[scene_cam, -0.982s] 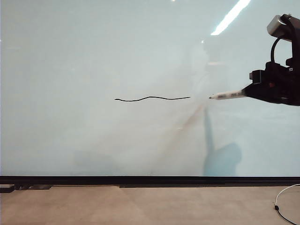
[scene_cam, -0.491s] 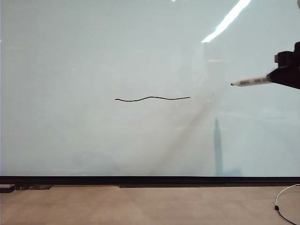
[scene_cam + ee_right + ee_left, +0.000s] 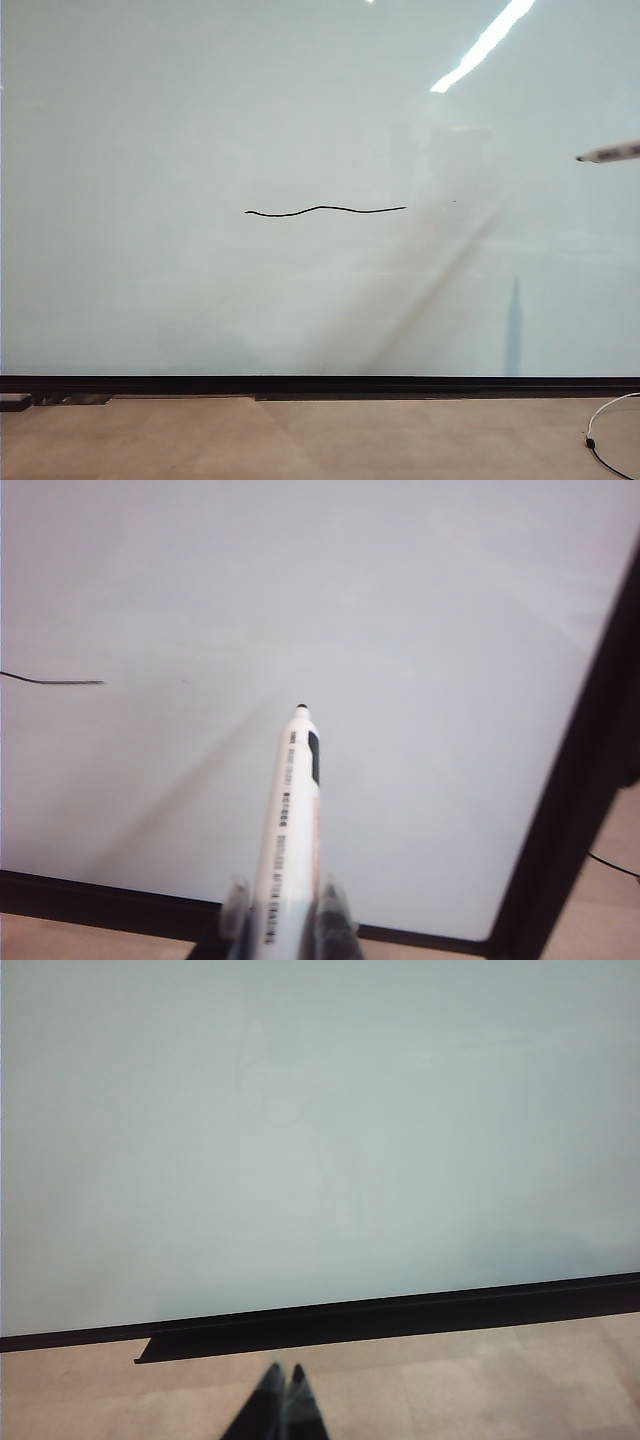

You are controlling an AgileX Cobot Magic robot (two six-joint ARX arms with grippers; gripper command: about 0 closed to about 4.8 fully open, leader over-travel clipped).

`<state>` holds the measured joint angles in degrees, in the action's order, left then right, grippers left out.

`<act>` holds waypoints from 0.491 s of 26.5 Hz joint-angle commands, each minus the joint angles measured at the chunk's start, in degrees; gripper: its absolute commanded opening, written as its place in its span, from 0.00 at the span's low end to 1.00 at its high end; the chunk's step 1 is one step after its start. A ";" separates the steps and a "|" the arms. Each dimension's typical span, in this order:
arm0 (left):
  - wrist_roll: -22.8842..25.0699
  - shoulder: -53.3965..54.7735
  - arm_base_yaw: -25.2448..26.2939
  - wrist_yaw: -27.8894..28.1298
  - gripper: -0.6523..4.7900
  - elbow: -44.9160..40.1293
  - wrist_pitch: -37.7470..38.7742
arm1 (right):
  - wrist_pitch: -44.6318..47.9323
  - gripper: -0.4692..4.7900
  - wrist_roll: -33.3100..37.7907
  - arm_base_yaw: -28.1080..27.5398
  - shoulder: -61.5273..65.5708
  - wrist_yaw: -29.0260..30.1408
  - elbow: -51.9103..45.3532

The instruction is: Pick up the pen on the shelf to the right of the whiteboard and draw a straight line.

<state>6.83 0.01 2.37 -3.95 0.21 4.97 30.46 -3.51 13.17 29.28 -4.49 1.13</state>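
1. Across the exterior view the whiteboard (image 3: pixel 200 120) fills nearly everything, its thin black bottom edge (image 3: pixel 320 384) running along the worktop (image 3: pixel 300 440).
2. Near the board's middle sits the straight line (image 3: pixel 325 210), a thin, slightly wavy black stroke; nothing covers it.
3. At the right border of that view only the pen (image 3: pixel 610 153) shows, dark tip pointing left, well apart from the stroke's right end and clear of the board.
4. In the right wrist view the right hand (image 3: pixel 285 920) is clamped on the pen (image 3: pixel 290 820), its fingers (image 3: pixel 335 910) pressing the white barrel on both sides.
5. In the left wrist view the left hand (image 3: pixel 280 1400) hangs low above the worktop with its fingertips together, holding nothing.
6. A white cable (image 3: pixel 605 425) with a dark end lies on the worktop at the lower right corner, away from the board's edge.
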 commanded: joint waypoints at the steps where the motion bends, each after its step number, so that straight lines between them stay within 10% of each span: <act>1: 0.04 0.00 -0.02 -0.13 0.11 0.20 -0.74 | -7.19 0.08 -0.52 -0.59 -6.69 -1.05 0.28; 13: 0.04 0.28 -0.04 -0.11 0.11 0.20 -0.81 | -28.96 0.08 -1.16 -9.55 -28.94 3.48 0.28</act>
<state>6.83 0.01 2.35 -3.86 0.21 4.97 0.91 -4.62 3.99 0.60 -2.24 1.26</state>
